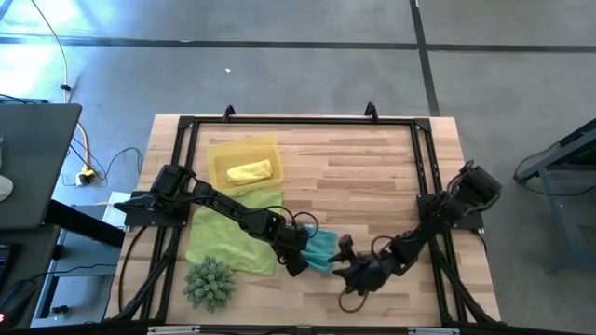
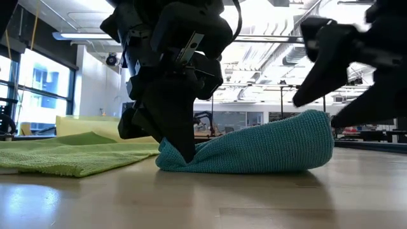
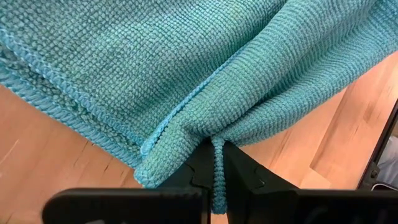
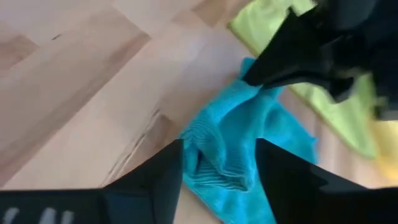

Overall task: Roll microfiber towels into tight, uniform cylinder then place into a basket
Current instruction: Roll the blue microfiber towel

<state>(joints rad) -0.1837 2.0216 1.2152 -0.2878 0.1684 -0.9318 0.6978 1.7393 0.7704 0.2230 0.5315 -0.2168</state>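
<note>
The high view looks straight down on the whole table. The low view sits at tabletop height, very near the teal towel, facing the room beyond. Both wrist views look closely at that same towel, which all four views share.

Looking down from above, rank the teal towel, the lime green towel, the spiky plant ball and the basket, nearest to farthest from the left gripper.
From the left gripper:
1. Teal towel, pinched in its fingers.
2. Lime green towel, spread flat toward the left arm's base.
3. Spiky plant ball, at the table's near left corner.
4. Basket, at the far left, holding a rolled yellow towel.
</note>
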